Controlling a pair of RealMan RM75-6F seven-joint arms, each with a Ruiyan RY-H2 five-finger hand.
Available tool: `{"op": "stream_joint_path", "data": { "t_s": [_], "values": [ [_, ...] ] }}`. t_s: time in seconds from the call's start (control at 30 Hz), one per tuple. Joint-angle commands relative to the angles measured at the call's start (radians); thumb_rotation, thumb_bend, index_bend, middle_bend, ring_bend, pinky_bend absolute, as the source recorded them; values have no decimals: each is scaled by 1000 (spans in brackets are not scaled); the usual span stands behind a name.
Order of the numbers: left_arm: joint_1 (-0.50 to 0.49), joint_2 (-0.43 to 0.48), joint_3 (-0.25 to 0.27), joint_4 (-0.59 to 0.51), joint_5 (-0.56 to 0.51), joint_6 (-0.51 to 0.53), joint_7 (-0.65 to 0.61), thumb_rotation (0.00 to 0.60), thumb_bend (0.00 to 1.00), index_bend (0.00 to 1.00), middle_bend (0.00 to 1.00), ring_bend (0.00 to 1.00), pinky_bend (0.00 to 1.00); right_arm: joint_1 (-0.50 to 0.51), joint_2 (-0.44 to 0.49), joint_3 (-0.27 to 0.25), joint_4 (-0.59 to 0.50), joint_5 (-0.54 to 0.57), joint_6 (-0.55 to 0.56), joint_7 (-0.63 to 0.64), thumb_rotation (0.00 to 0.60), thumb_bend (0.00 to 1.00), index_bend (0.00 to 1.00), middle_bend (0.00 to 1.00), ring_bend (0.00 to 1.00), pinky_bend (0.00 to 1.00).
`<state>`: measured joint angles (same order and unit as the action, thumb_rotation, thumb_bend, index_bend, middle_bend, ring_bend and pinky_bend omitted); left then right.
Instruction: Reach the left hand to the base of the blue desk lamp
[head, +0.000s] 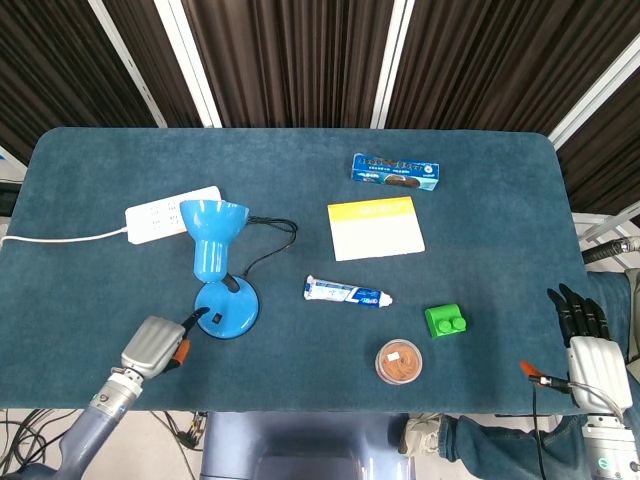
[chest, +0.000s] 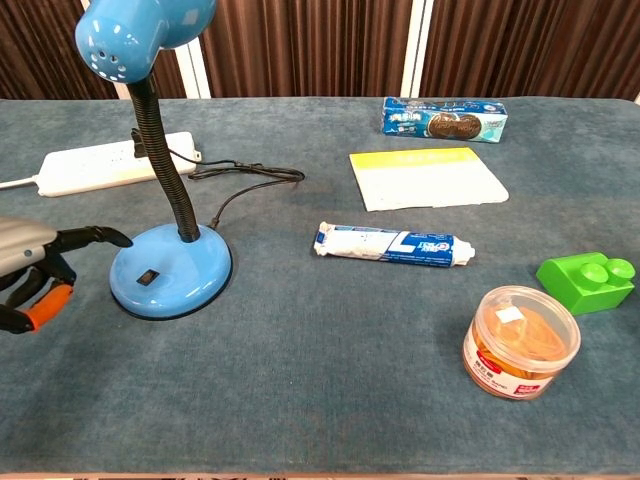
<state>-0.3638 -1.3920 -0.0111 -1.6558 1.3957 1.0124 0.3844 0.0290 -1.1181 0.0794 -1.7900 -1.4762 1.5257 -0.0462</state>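
1. The blue desk lamp (head: 215, 262) stands left of the counter's (head: 480, 270) middle; its round base (chest: 170, 269) sits flat on the blue cloth, a black flexible neck rises from the base's 12 o'clock edge, and the shade leans toward the white power strip (head: 170, 213) at 11 o'clock

2. The left hand (head: 158, 343) is at about 8 o'clock from the base, just beside its rim. In the chest view the left hand (chest: 35, 272) shows dark fingers (chest: 92, 237) spread apart with nothing in them, the longest one pointing at the base's near-left edge. I cannot tell from either view whether a fingertip touches the rim

3. The right hand (head: 588, 345) hangs off the counter's right edge at 4 o'clock, fingers straight and apart, holding nothing, well away from the lamp

4. Other things lie to the lamp's right: a toothpaste tube (head: 347, 292) at 3 o'clock, a yellow-edged notepad (head: 375, 227) and a cookie pack (head: 396, 171) toward 2 o'clock, a green block (head: 447, 321) and a small round jar (head: 399, 361) toward 4 o'clock

5. By my reading, the reach is in its closing stretch. What remains is a short advance toward 2 o'clock, so the fingers land on the base and not on the neck or the cord (chest: 250, 180) behind it
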Motion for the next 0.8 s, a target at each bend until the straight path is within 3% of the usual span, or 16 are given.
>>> {"op": "stream_joint_path", "data": {
  "t_s": [0.03,0.8],
  "values": [
    [-8,-14,1,6,-18,-10,16,600,646,109,705,699,819,0,0,0,0,0,0,1,600,104,0,18,38,0],
    [-26,-64,26,40,-42,3,58,600,646,109,704,699,818,1,-4,3,1,10,-4,-4,600,104,0,18,38,0]
  ]
}}
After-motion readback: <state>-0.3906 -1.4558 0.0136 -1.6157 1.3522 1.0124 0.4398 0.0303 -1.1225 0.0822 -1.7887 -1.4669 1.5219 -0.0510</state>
